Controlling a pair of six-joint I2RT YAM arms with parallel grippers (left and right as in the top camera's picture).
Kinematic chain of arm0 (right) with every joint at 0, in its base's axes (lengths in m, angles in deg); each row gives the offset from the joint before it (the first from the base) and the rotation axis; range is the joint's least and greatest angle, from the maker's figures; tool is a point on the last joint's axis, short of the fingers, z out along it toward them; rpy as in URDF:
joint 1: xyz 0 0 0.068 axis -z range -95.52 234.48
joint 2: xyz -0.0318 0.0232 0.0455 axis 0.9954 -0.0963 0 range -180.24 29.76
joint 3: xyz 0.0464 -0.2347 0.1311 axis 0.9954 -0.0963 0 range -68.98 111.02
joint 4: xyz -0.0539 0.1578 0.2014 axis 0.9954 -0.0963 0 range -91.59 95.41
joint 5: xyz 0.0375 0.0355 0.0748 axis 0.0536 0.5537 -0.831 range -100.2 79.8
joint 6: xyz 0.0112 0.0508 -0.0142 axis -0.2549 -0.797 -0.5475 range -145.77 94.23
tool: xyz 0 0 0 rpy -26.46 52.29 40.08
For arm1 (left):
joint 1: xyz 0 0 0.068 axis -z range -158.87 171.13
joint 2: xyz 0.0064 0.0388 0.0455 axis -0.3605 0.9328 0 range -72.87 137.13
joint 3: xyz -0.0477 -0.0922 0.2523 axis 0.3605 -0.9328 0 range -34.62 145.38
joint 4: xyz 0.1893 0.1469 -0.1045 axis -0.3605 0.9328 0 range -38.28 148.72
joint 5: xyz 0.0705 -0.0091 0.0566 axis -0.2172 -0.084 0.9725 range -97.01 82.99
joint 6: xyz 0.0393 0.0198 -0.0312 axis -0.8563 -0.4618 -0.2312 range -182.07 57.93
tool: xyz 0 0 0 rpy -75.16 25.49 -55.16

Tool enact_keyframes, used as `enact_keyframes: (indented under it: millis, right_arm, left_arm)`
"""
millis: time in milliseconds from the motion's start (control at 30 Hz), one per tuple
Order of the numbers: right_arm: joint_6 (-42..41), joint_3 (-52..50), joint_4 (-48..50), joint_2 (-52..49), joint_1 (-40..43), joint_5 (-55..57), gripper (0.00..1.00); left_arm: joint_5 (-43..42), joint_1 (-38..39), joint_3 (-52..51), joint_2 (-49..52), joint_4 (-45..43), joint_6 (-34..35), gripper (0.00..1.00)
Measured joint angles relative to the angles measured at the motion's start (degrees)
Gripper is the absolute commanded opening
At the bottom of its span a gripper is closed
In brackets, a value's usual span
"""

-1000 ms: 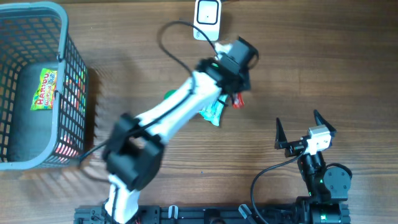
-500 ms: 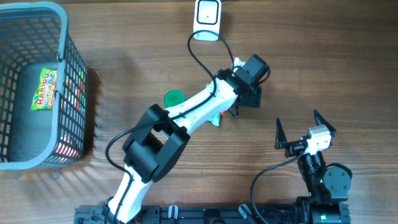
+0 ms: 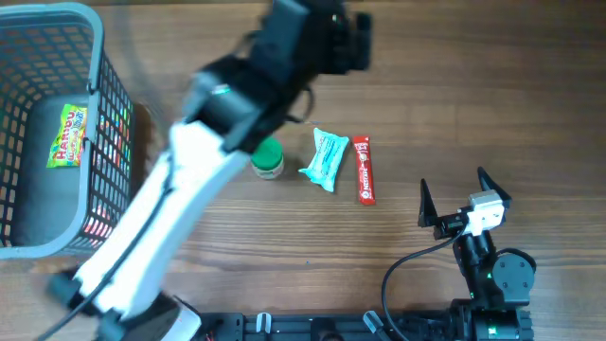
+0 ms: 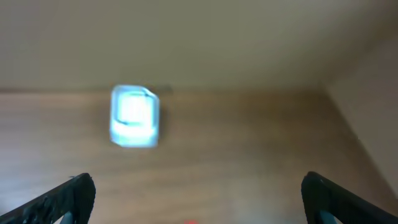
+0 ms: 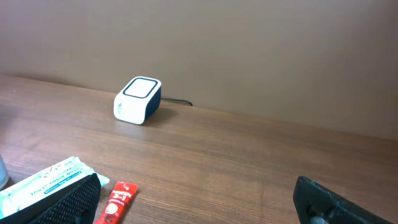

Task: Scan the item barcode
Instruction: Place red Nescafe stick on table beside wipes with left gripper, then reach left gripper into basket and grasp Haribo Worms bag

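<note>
Both pairs of jaws stand spread wide with nothing between them. The left gripper [image 4: 199, 198] shows in its own wrist view only as two dark fingertips in the bottom corners, with bare wood between. The right gripper [image 3: 453, 182] sits near the right front of the table [image 3: 454, 85], its two fingers splayed apart and empty. The left arm [image 3: 189, 189] stretches from the front left up to the far centre of the table; it is blurred in the overhead view, and its head covers the spot by the far edge where the scanner [image 5: 137, 99] stands. The right wrist view shows the scanner clearly: a small white box with a dark-framed top face, upright near the wall, with a cable leading off behind it. The left wrist view shows it only as a blurred white block. The red stick packet [image 3: 364, 170] lies flat on the wood in the middle of the table, lengthwise from near to far, well apart from the scanner and from both grippers. Just to its left lies a teal tissue packet [image 3: 325, 159], with a thin strip of wood between the two. Left of that stands a green-lidded jar [image 3: 267, 159], partly under the left arm. A grey mesh basket [image 3: 99, 57] fills the far left corner, with a colourful candy bag [image 3: 66, 134] lying flat inside.
</note>
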Motion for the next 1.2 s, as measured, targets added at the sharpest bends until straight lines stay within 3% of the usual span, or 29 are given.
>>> enact_keyframes:
  millis: [167,333,500,667,967,1200]
  right_arm:
    - [0.00,0.00,0.00,0.00,0.00,0.00,1.00]
    - [0.00,0.00,0.00,0.00,0.00,0.00,1.00]
    - [0.00,0.00,0.00,0.00,0.00,0.00,1.00]
    - [0.00,0.00,0.00,0.00,0.00,0.00,1.00]
    - [0.00,0.00,0.00,0.00,0.00,0.00,1.00]
    - [0.00,0.00,0.00,0.00,0.00,0.00,1.00]
  left_arm:
    - [5.97,-9.25,0.04,-5.86,5.09,1.05,1.00]
    - [7.85,-30.67,0.02,-9.70,15.17,11.32,1.00]
    - [0.33,-52.50,-0.66,-9.88,22.05,22.34,1.00]
    - [-7.15,-65.44,-5.11,-7.96,23.71,27.19,1.00]
    - [-8.50,-66.79,-14.75,6.86,19.65,29.42,1.00]
    - [-8.55,-66.75,-15.54,18.45,16.13,31.52,1.00]
